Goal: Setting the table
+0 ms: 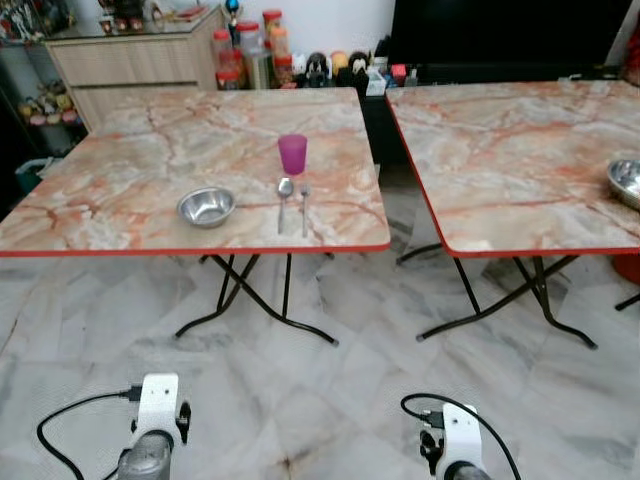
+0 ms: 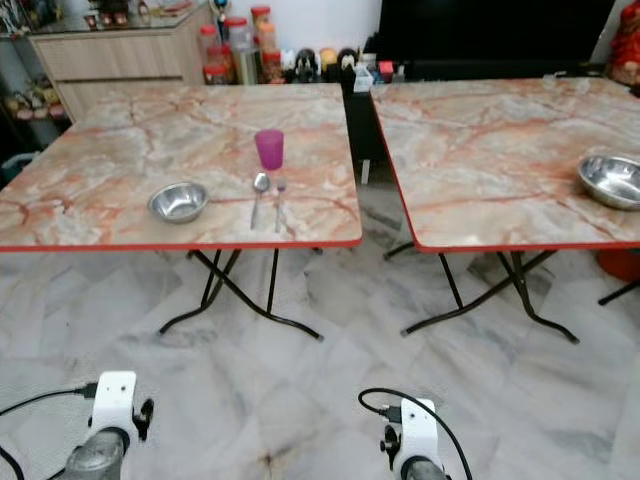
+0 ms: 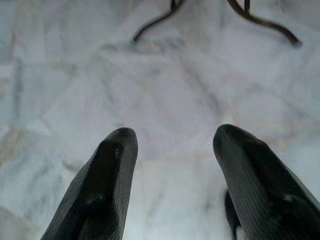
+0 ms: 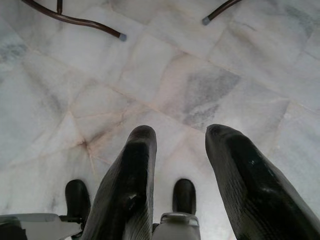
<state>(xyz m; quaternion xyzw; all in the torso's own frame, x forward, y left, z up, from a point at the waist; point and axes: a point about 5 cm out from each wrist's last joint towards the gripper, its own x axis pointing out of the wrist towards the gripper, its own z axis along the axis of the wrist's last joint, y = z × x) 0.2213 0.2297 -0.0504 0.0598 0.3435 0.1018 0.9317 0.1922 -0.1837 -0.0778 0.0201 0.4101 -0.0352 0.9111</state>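
Steel bowl (image 1: 206, 206), spoon (image 1: 284, 198), fork (image 1: 305, 205) and pink cup (image 1: 292, 154) sit together near the front edge of the left table (image 1: 120, 180): bowl to the left, spoon and fork side by side, cup just behind them. A second steel bowl (image 2: 612, 179) rests on the right table (image 2: 480, 150), near its right side and cut off in the left eye view. Left hand (image 3: 172, 150) and right hand (image 4: 177, 145) hang low over the marble floor (image 4: 200, 95), fingers apart, holding nothing.

Handling, prob.: bowls are light, stiff and slick, so pinch the rim. Cutlery lies flat and thin, awkward to lift; take it mid-handle. Cup looks like light plastic; grip across the wall, gently.

Hard to tell: whether the cup holds anything, and the clutter of jars (image 1: 250, 50) behind the tables.
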